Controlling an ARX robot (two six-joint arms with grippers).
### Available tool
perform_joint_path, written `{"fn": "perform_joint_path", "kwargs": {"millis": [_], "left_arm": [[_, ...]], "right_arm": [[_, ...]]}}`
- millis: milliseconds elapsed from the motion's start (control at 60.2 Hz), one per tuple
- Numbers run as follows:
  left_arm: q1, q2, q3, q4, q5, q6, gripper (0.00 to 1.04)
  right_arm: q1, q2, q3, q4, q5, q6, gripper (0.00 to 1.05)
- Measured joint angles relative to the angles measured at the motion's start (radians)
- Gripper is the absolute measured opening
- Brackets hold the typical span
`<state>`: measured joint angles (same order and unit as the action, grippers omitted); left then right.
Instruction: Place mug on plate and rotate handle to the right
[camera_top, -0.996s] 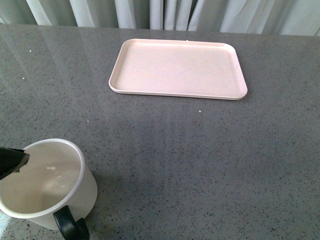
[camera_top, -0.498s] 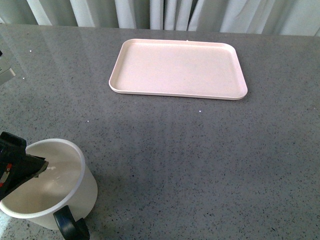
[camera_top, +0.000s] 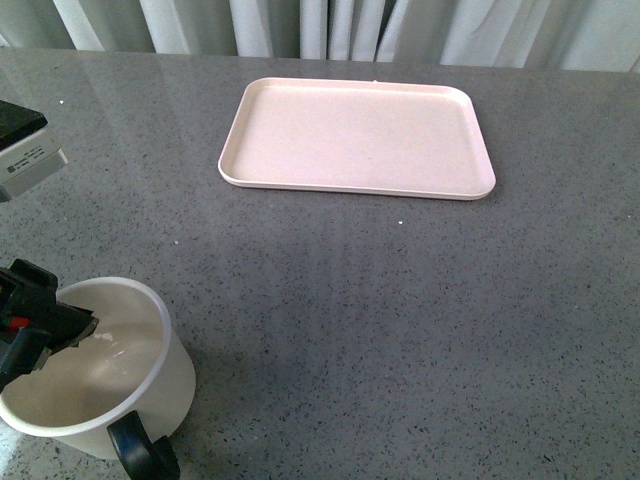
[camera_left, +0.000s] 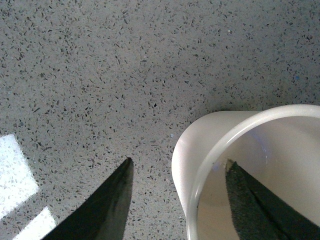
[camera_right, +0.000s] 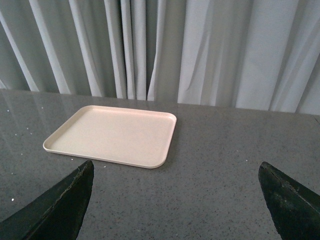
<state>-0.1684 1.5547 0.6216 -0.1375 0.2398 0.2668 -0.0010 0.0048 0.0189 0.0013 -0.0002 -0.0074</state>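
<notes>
Left claw (camera_left: 179, 161) is open and straddles the rim of the mug (camera_top: 100, 370), with one finger inside the cup and the other outside its wall. This white mug stands on the grey table (camera_top: 400, 300) at the near left, and its black handle (camera_top: 140, 450) points toward the near side. Far away, near the table's far edge, lies the pink plate (camera_top: 355, 135), with nothing on it. Right claw (camera_right: 175, 164) is open wide above the table and holds nothing.

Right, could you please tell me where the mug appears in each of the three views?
Front view: the mug sits at the lower left corner.
Left wrist view: close up, its wall straddled by the left gripper.
Right wrist view: not in it; only the plate shows.
Shared landmark: the grey speckled table, in all three.
</notes>
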Motion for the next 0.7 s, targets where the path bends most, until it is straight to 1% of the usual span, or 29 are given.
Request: {"fn": "perform_joint_path", "kwargs": {"millis": [100,133,216,249,481,614,697], "left_arm": [[-0.006,0.001,0.008,-0.007,0.006,0.007,0.25],[-0.006,0.002,0.01,-0.012,0.013,0.01,0.16],[-0.008,0.001,0.013,-0.017,0.02,0.017,0.05],[-0.008,0.001,0.014,-0.021,0.023,0.01,0.02],[-0.008,-0.048,0.029,-0.086,0.029,0.002,0.02],[-0.018,-0.074,0.076,-0.119,0.024,-0.026,0.02],[-0.042,-0.072,0.132,-0.132,0.016,-0.038,0.02]], "right_arm": [[0.0,0.0,0.0,0.0,0.0,0.0,0.96],[0.0,0.0,0.0,0.0,0.0,0.0,0.96],[0.0,0.0,0.0,0.0,0.0,0.0,0.96],[0.0,0.0,0.0,0.0,0.0,0.0,0.96],[0.0,0.0,0.0,0.0,0.0,0.0,0.96],[0.0,0.0,0.0,0.0,0.0,0.0,0.96],[0.0,0.0,0.0,0.0,0.0,0.0,0.96]]}}
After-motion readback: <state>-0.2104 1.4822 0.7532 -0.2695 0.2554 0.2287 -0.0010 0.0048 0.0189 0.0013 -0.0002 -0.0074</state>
